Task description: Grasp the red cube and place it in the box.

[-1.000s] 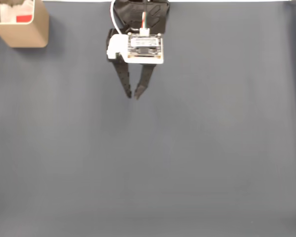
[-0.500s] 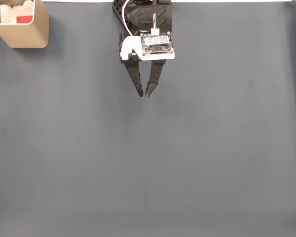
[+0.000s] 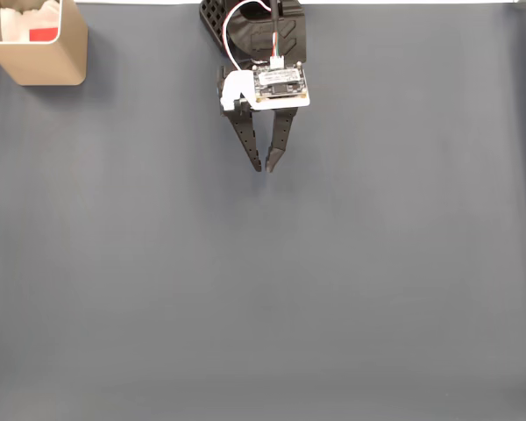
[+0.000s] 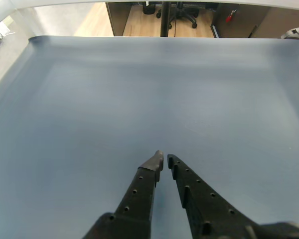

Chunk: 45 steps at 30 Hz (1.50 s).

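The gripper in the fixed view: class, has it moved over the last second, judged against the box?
Yes. The gripper has shifted to the right in the fixed view, away from the box in the top-left corner; its jaws are nearly closed, holding nothing.

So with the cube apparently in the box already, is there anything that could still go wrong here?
Little risk is visible. The red cube lies inside the box, which sits at the mat's top left corner in the fixed view, so a wide arm swing that way might knock it. The gripper is nearly closed and empty, with its fingertips pointing down at the mat; dropping lower could scrape it, though its height can't be judged.
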Available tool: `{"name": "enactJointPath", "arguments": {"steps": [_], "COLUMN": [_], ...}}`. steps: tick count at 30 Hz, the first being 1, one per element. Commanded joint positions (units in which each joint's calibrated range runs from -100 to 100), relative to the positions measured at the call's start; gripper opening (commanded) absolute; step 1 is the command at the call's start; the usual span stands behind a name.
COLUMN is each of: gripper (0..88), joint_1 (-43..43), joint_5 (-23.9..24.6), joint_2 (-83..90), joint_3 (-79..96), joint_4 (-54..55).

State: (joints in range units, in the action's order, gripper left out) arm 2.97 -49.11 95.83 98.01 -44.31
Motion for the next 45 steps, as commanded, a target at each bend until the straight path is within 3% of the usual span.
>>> {"name": "enactJointPath", "arguments": {"steps": [1, 7, 20, 45], "gripper": [0.0, 0.0, 0.0, 0.0], "joint_1": [-0.5, 0.0, -0.5, -0.1], "joint_5": [1.4, 3.7, 3.5, -4.6], "joint_2": [2.1, 2.8, 3.9, 4.1], "joint_3": [1.7, 1.8, 1.8, 1.8], "joint_4": [0.1, -3.3, -15.1, -27.5]}}
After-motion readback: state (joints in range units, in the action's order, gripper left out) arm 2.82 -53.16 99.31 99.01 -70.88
